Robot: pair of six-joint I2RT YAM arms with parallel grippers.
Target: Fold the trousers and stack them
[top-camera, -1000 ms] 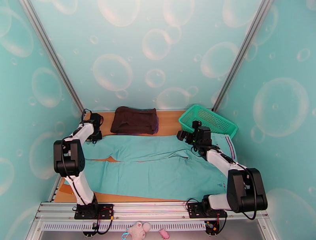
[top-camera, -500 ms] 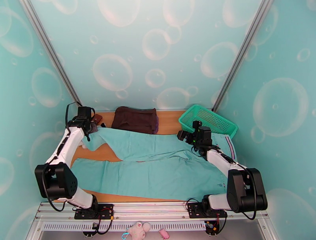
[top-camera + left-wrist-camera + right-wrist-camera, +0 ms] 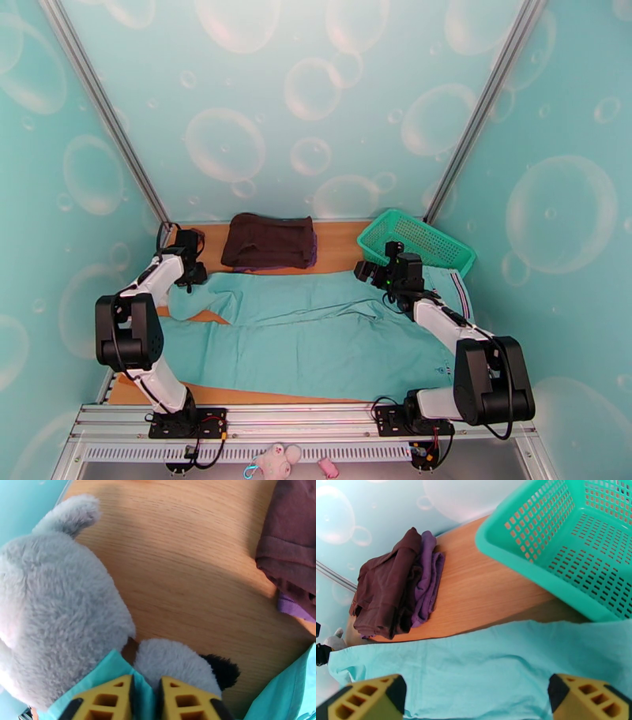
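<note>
I judge this to be early going: the trousers (image 3: pixel 316 331) lie full length across the table (image 3: pixel 338 246), legs to the left, with no fold made and nothing stacked on the dark folded clothes (image 3: pixel 268 241) behind. My left gripper (image 3: pixel 145 681) stands narrow with the far leg's hem between its fingers; whether it pinches I cannot tell. My right gripper (image 3: pixel 474 701) hangs wide open and empty over the waist end.

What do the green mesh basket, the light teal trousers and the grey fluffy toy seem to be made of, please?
Green mesh basket: probably moulded plastic, rigid perforated walls, slight sheen.
Light teal trousers: thin matte cloth, soft creases.
Grey fluffy toy: plush, likely synthetic; fuzzy pile.
</note>
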